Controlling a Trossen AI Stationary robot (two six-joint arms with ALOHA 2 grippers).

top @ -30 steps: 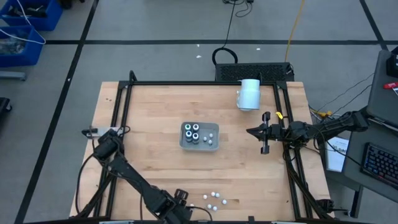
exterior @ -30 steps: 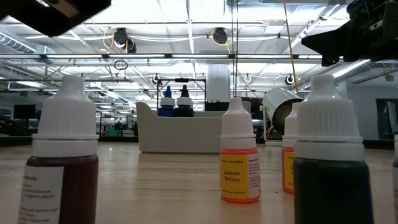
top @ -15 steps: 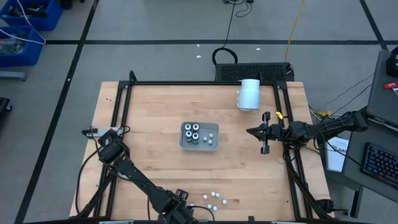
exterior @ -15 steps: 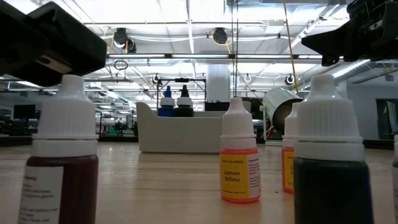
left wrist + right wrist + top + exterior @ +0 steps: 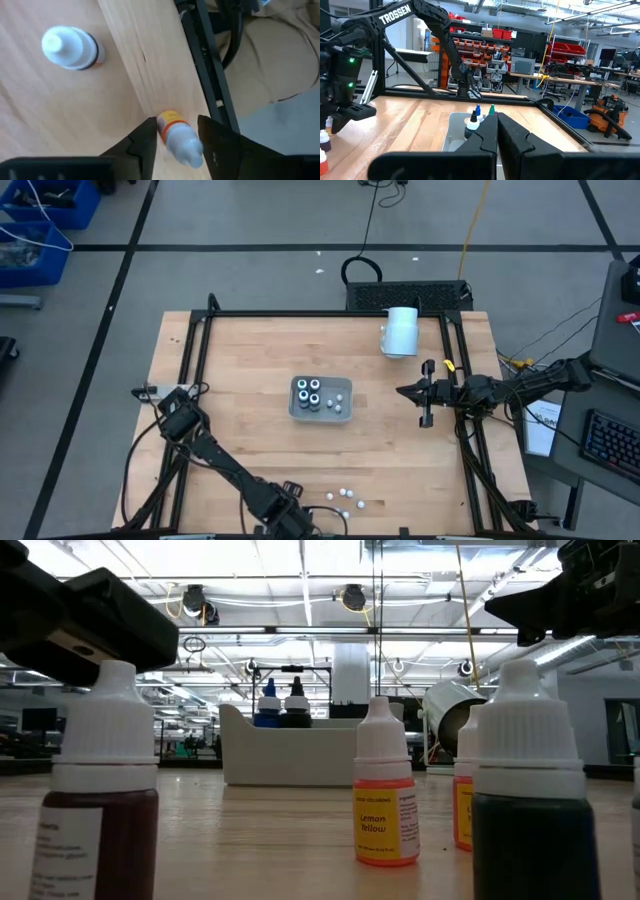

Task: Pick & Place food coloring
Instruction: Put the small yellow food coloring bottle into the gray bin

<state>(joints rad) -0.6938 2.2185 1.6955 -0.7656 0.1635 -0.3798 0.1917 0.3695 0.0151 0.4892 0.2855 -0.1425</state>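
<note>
Several small food coloring bottles (image 5: 345, 500) with white caps stand upright near the table's front edge. More of them stand in a pale tray (image 5: 293, 410) at mid-table. My left gripper (image 5: 290, 520) is down at the front edge, left of the loose group, and is closing on one bottle (image 5: 172, 127). This is a yellow-labelled bottle (image 5: 100, 790), with the gripper (image 5: 95, 625) over its cap. My right gripper (image 5: 402, 391) waits shut and level above the table's right side. My left gripper straddles the bottle at its white cap end (image 5: 186, 147), one finger (image 5: 147, 142) on each side. The fingers come steeply from above, slanting down. The bottle stands upright with its base on the wood, beside the black frame rail (image 5: 210, 75).
A large white cylinder (image 5: 401, 332) lies at the far right of the table. A yellow-labelled bottle (image 5: 385, 790) and a dark one (image 5: 530, 790) stand right of the bottle between my left fingers, and another (image 5: 70, 47) is close by. A black frame rail runs round the table.
My left gripper has come down near the table's front edge. In the low view it sinks from the upper left until it shows behind the leftmost bottle's cap. The bottles stay where they were.
</note>
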